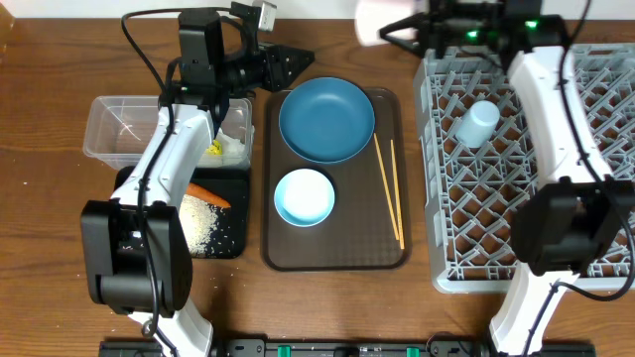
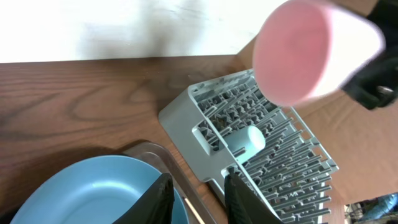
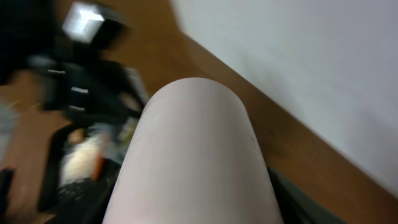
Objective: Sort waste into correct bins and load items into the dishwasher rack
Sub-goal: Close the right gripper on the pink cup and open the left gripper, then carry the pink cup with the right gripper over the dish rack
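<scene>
Closest to my right wrist camera, the pinkish-white cup [image 3: 193, 162] filled the lower middle of the view. From overhead I read the right gripper [image 1: 397, 30] as closed on it and holding it in the air, just past the far left corner of the dishwasher rack [image 1: 466, 228]. I judged the step in hand to be loading this cup. The next move called for carrying it in over the lattice and setting it down between the pegs, clear of the light blue cup [image 1: 478, 124] already lying there.

Further out, the left gripper [image 2: 198, 186] hung beside the big dark blue plate [image 1: 326, 119], fingers parted and holding nothing. The plate, the light blue bowl [image 1: 304, 196] and the chopsticks [image 1: 389, 193] were all on the brown serving tray [image 1: 337, 256], not yet loaded. Beyond that, the black tray [image 1: 233, 243] held rice [image 1: 203, 223] and the carrot [image 1: 210, 195], with the clear tub [image 1: 109, 129] touching its far end.

The table [image 1: 50, 198] was dark grained wood, and a plain white wall [image 2: 93, 25] stood behind it.
</scene>
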